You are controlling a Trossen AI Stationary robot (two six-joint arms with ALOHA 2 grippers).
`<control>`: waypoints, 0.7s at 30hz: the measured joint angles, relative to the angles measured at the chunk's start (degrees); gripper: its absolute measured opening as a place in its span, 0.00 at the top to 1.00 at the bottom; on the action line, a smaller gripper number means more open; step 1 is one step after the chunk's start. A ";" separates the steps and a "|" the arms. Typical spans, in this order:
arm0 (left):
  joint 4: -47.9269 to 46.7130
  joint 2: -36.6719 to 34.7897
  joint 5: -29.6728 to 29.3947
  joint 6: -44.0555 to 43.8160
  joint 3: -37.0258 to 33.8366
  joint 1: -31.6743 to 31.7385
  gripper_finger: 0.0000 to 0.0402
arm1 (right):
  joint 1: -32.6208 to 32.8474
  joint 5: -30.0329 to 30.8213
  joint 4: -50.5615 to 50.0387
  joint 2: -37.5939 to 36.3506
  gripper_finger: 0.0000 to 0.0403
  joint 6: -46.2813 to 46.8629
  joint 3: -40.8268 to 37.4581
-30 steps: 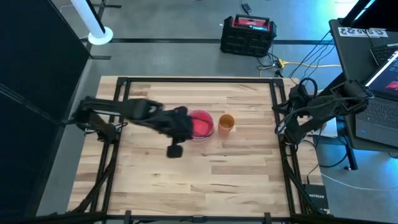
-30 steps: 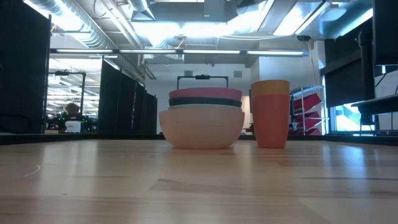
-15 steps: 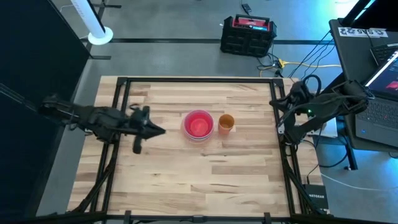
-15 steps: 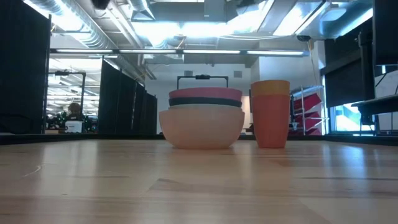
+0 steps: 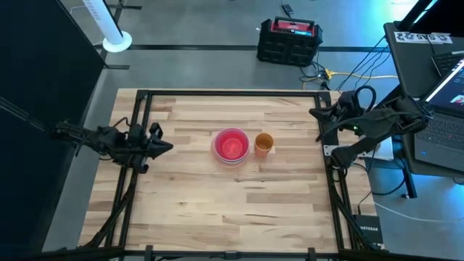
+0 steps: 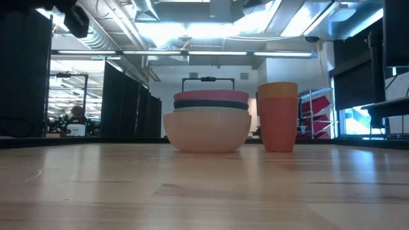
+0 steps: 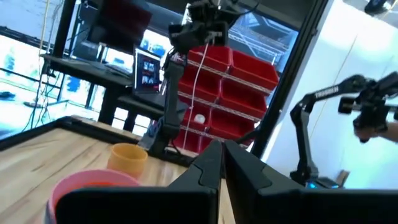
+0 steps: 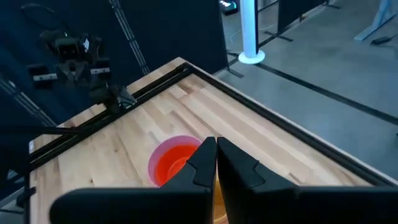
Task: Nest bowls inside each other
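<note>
The bowls stand nested in one stack at the table's middle. In the low view a pale bowl rests by its base on the wood, with a teal rim and a pink rim above it. From above, the inside shows red. My left gripper is shut at the table's left edge, pointing about level toward the stack and holding nothing. My left gripper shows shut in its own view. My right gripper hangs shut above the right edge. My right gripper is also empty.
A narrow orange cup stands just right of the stack, close beside it. A black frame rail runs around the table. Bare wood lies in front of the stack and behind it.
My left gripper has drawn back from beside the bowl stack to the table's left edge. It has tipped from pointing down to about level. My right gripper has tipped up a little at the right edge. The bowls and the cup have kept still.
</note>
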 joint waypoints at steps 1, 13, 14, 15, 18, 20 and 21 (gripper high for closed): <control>-0.15 -1.14 0.11 0.13 -0.77 0.00 1.00 | 0.00 0.88 0.29 0.19 1.00 -0.04 0.00; -9.35 -6.99 1.69 -6.46 -3.49 -0.76 1.00 | 0.01 3.97 0.70 1.87 1.00 -0.76 0.00; -9.66 -7.05 2.14 -5.42 -3.52 -0.98 1.00 | 0.01 4.11 0.71 1.95 1.00 -0.69 0.00; -9.98 -7.11 2.58 -4.38 -3.55 -1.20 1.00 | 0.02 4.24 0.73 2.03 1.00 -0.62 0.00; -10.91 -7.29 3.92 -1.27 -3.64 -1.87 1.00 | 0.02 4.65 0.79 2.29 1.00 -0.40 0.00; -11.54 -7.41 4.82 0.80 -3.70 -2.31 1.00 | 0.03 4.93 0.82 2.45 1.00 -0.25 0.00; -11.85 -7.47 5.26 1.84 -3.74 -2.53 1.00 | 0.03 5.06 0.84 2.54 1.00 -0.18 0.00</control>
